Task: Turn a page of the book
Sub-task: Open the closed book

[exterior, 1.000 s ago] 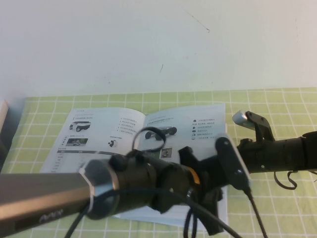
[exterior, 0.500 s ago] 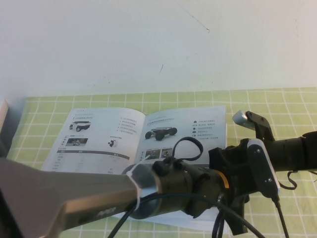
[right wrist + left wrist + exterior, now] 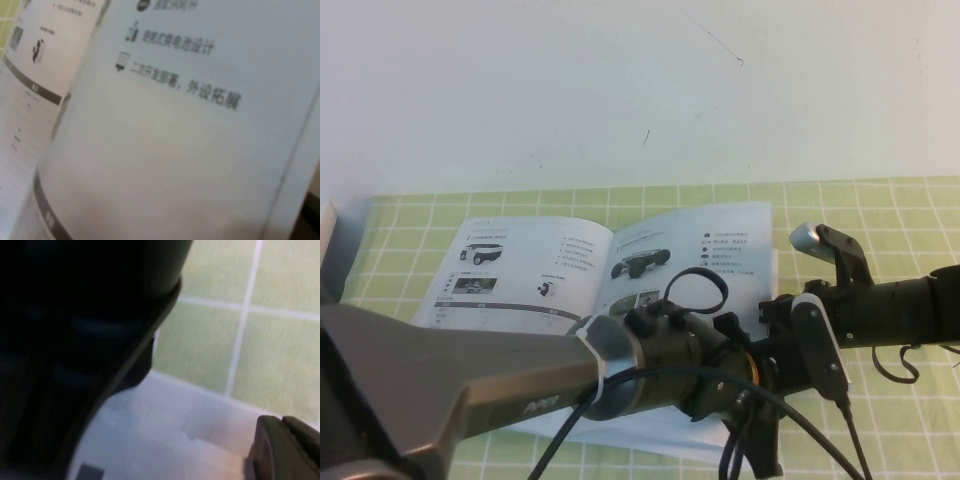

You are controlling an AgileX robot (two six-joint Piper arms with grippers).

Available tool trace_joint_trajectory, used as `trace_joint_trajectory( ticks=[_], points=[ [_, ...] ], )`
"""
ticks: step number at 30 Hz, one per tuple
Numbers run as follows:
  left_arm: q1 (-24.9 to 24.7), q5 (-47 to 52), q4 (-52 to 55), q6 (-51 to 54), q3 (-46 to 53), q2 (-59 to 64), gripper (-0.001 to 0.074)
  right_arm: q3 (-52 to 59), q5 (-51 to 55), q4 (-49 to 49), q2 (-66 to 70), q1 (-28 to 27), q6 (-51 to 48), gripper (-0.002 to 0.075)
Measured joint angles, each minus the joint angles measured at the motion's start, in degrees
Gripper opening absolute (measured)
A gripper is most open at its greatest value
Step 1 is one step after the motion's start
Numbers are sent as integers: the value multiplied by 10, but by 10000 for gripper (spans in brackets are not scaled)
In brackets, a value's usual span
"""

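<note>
The book [image 3: 530, 270] lies open on the green checked mat, showing small vehicle photos and a dark-headed table. Its right-hand page [image 3: 720, 240] bows upward, its outer edge off the leaves beneath. My left arm crosses the foreground, and my left gripper [image 3: 760, 445] points down at the book's near right corner. In the left wrist view the white paper [image 3: 165, 440] lies close under it. My right arm [image 3: 890, 310] reaches in from the right; its shut gripper [image 3: 312, 217] shows at the book's right edge, above the left wrist. The curved page [image 3: 165, 150] fills the right wrist view; I cannot see whether it is held.
The green checked mat [image 3: 880, 210] runs to a white wall [image 3: 620, 90] at the back. A pale object [image 3: 328, 240] stands at the far left edge. Black cables [image 3: 700, 290] loop off the left wrist over the book.
My left arm moved down, with only a small shift sideways. The right-hand page's outer edge has risen. The right arm has stayed in place.
</note>
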Motion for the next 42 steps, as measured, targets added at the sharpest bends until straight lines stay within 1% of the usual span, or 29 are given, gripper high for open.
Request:
trace_joint_trajectory(
  ticks=[7, 14, 17, 20, 25, 30, 34, 39, 42],
  points=[
    [3, 23, 191, -175, 0, -21, -4, 0, 0, -2, 0, 0, 10, -2],
    [3, 93, 424, -404, 0, -29, -4, 0, 0, -5, 0, 0, 12, -2],
    [3, 112, 488, -467, -1, -31, -4, 0, 0, -5, 0, 0, 14, -2],
    [3, 116, 510, -496, -1, -41, -4, 0, 0, -5, 0, 0, 14, -2],
    [-6, 118, 501, -520, -1, -89, -4, 0, 0, -6, 0, 0, 15, -2],
    [-12, 168, 409, -508, -1, -163, -4, 0, 0, -7, 0, 0, 16, -2],
    [-12, 189, 297, -432, 21, -214, -4, 0, 0, -8, 0, 0, 16, -2],
    [-12, 146, 147, -287, 105, -258, -4, 0, 0, -8, 0, 0, 16, -2],
    [-15, 117, 111, -237, 157, -261, -4, 0, 0, -8, 0, 0, 16, -2]
  ],
)
